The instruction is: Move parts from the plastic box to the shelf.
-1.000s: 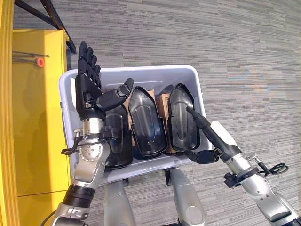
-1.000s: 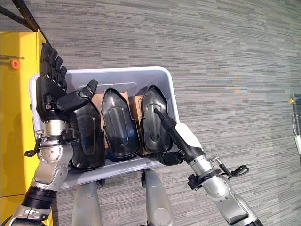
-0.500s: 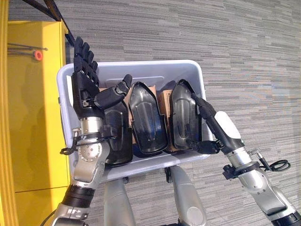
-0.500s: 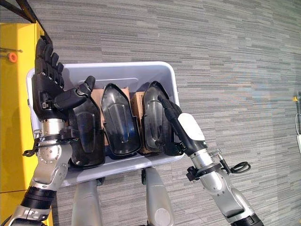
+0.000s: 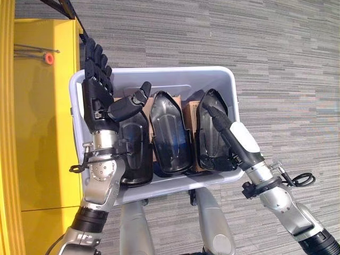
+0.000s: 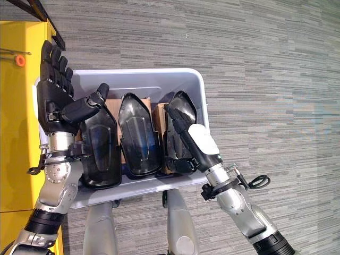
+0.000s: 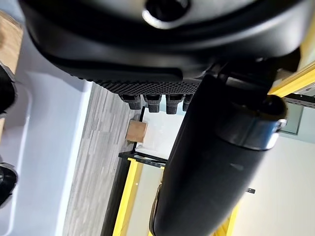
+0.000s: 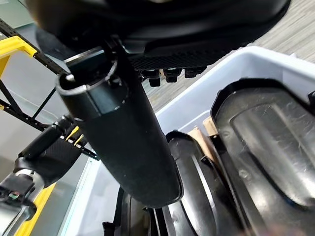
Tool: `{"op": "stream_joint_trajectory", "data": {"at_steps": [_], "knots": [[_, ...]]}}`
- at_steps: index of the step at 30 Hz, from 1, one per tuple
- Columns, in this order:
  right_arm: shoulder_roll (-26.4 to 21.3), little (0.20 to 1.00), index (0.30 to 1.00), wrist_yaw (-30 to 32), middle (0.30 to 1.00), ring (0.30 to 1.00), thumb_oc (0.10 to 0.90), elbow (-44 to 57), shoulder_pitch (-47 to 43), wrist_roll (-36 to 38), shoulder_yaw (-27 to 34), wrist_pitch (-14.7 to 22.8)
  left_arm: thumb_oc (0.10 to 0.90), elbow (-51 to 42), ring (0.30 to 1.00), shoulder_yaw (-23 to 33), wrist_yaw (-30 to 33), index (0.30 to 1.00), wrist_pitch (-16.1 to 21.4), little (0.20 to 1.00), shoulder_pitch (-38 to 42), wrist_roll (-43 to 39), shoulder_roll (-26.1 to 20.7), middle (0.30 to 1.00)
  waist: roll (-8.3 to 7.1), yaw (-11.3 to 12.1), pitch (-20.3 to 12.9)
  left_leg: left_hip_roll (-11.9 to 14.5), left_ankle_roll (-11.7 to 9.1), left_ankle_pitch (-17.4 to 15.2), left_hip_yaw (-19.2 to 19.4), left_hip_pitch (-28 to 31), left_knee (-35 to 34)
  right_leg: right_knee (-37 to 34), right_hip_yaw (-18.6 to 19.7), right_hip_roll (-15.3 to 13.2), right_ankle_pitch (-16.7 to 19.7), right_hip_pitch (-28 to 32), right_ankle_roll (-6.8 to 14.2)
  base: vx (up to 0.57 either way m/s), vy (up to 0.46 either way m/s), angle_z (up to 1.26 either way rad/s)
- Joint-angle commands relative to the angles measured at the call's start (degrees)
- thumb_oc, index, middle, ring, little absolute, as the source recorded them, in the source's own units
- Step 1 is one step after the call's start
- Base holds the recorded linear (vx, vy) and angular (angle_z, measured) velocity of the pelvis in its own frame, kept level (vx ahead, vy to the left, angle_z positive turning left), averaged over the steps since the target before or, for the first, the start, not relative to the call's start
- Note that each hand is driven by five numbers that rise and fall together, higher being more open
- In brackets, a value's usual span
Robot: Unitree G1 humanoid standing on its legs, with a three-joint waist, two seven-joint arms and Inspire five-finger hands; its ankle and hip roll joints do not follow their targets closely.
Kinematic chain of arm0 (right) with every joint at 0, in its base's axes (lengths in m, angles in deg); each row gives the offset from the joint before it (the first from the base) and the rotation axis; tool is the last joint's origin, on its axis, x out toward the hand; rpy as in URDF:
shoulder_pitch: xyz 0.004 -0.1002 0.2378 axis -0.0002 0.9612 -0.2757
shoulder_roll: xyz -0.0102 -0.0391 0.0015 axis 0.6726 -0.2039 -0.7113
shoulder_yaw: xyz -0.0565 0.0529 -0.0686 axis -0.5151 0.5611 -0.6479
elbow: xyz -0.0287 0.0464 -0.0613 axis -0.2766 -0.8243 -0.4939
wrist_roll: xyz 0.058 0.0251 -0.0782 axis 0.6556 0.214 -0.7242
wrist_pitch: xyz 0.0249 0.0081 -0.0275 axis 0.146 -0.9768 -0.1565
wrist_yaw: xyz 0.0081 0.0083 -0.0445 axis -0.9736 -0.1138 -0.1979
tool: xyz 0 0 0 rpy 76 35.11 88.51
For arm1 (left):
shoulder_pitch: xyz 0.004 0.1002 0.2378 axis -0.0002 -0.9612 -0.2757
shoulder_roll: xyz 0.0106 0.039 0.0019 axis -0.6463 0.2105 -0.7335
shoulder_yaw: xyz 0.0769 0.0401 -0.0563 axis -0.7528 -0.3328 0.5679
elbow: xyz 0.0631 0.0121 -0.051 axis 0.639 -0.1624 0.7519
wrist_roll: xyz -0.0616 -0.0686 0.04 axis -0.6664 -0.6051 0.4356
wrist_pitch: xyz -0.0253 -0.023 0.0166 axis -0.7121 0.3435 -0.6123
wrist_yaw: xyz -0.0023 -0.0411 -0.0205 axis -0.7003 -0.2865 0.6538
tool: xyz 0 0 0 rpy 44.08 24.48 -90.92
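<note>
A grey plastic box holds three black moulded parts standing side by side: left, middle and right. Brown cardboard sits between them. My left hand is raised over the box's left end, open, with straight fingers and the thumb spread toward the left part. My right hand reaches into the box's right end, open, its straight fingers lying along the right part. In the right wrist view the thumb stands over the parts. The yellow shelf is left of the box.
An orange-capped item and thin rods lie on the yellow shelf. A black metal frame crosses its far corner. Grey striped carpet spreads to the right of and beyond the box.
My right hand has shifted slightly left over the right part. The left hand stays raised; the camera has shifted slightly.
</note>
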Motion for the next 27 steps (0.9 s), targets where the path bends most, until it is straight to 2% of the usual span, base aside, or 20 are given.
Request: {"op": "stream_joint_trajectory", "data": {"at_steps": [1,13,16,27], "knots": [[0.43,1.000,1.000,1.65,1.000,1.000,0.900,0.82,-1.78,1.47,0.59,3.68,0.900,-6.02,1.000,-1.77,-0.33,1.000,6.99,1.000,3.92,3.70,0.52,1.000,2.23,0.14,-4.74,3.08,-1.80,-3.41,-3.74,-0.09,2.79,-0.98,-1.36,-3.83,2.56,3.00,0.74,0.00,0.000,0.00],[0.35,1.000,1.000,0.32,1.000,1.000,0.900,-1.37,-2.10,1.96,-2.39,3.26,0.900,-5.60,1.000,-2.16,0.30,1.000,7.05,1.000,4.51,3.98,0.88,1.000,2.17,0.15,-4.62,3.02,-1.91,-3.35,-3.58,-0.68,2.74,-0.86,-1.65,-4.02,2.55,2.57,0.77,0.00,0.000,0.00],[-0.13,1.000,1.000,2.05,1.000,1.000,0.900,-3.43,-2.78,-2.40,-2.82,2.48,0.900,-5.76,1.000,-2.21,0.46,1.000,7.12,1.000,4.58,3.98,1.00,1.000,2.21,0.19,-4.42,3.02,-2.01,-3.25,-3.69,-1.20,2.91,-0.70,-1.68,-4.02,2.47,2.10,0.74,0.00,0.000,0.00],[0.52,1.000,1.000,4.26,1.000,1.000,0.900,-10.36,-3.96,-8.00,-4.68,0.76,0.900,-5.91,1.000,-2.32,1.03,1.000,7.31,1.000,4.98,4.30,1.13,1.000,2.58,0.46,-4.30,2.73,-1.94,-2.98,-3.99,-2.10,2.75,-0.08,-1.68,-4.09,2.34,0.91,0.65,-0.01,-0.001,0.03]]}}
